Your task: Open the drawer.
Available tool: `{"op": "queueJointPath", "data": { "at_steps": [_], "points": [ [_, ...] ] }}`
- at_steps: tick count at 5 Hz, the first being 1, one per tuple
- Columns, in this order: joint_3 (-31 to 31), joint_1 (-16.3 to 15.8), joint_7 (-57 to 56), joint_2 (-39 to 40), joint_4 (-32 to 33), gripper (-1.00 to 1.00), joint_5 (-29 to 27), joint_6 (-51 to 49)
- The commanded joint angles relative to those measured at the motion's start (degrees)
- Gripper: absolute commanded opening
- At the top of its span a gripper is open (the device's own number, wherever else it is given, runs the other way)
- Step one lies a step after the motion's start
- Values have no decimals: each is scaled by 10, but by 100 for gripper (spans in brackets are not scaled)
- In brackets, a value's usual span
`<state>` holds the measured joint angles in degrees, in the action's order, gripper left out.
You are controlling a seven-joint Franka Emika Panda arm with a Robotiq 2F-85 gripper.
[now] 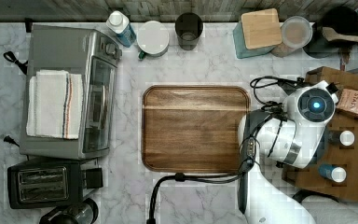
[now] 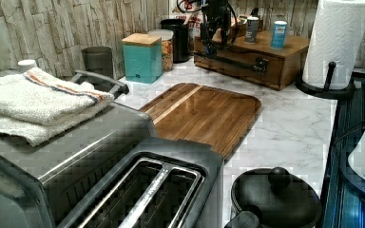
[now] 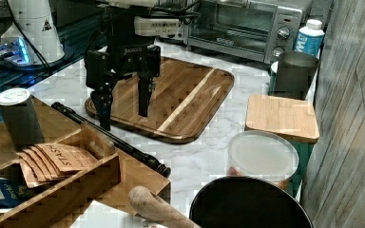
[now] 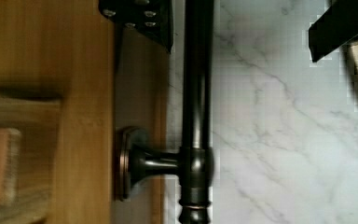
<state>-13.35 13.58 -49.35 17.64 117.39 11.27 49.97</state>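
Your gripper point(image 3: 123, 110) hangs over the drawer's point(image 2: 240, 61) black bar handle point(image 3: 111, 137) with its jaws spread wide and nothing between them; in the right view one finger point(image 3: 103, 111) reaches down beside the bar on the drawer side and the other finger point(image 3: 144, 97) stands out over the cutting board point(image 3: 171, 97). The drawer sits in the wooden box at the counter's edge, at the top view's right, under the cans and tea packets point(image 3: 52, 161). The risk, as you lower, is that the near finger lands on the bar or wedges against the drawer front instead of straddling the bar. The wrist view puts you close to one bracket point(image 4: 154, 163), so closing there could pinch the bracket. Pull off-axis and the box may slide across the marble point(image 1: 205, 196), tipping the cans.
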Motion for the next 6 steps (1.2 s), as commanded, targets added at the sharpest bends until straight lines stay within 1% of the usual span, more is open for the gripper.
{"op": "queueJointPath", "data": {
  "at_steps": [1, 2, 4, 5, 6],
  "points": [
    [-18, 10, 60, -18, 11, 100, -2, 66],
    [-15, 16, 49, -14, 20, 100, -18, 73],
    [-20, -7, 107, -36, 65, 100, -12, 91],
    [-33, -18, 141, -23, 79, 100, 36, 127],
    [-19, 16, 98, -7, 95, 100, 21, 178]
  ]
}}
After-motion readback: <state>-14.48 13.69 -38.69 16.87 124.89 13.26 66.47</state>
